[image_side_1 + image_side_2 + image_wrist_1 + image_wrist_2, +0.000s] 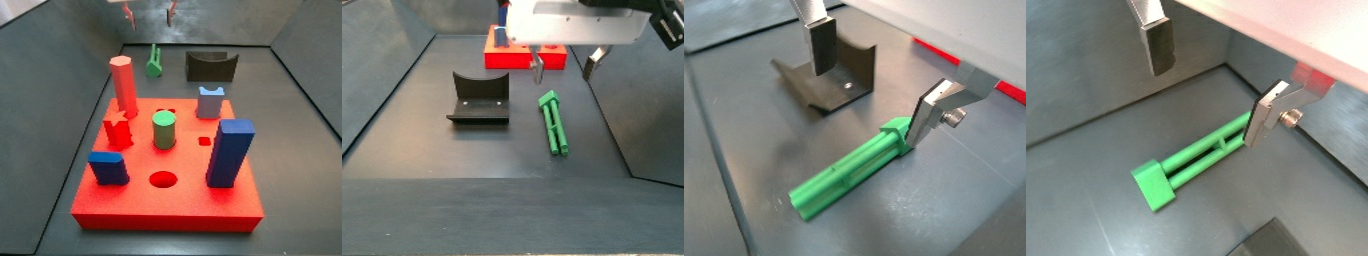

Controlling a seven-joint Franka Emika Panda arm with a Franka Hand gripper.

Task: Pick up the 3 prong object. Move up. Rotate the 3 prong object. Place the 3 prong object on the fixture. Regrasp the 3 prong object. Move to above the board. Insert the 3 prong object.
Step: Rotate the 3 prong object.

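Dark grey table floor [422, 150] fills the enclosure, and on it the 3 prong object [553, 123] lies flat, a long green bar untouched by anything. It looks rigid, light and smooth, likely plastic, so its ribbed sides may slip; a grip across the bar at mid-length would seem steadiest. Above its far end hangs the hand [564, 64], fingers spread wide and holding nothing, one silver finger [927, 112] close beside the bar's tip in a wrist view. Just beside the bar stands the fixture [478, 97], empty. Farther off sits the red board [167, 175] with its pegs.
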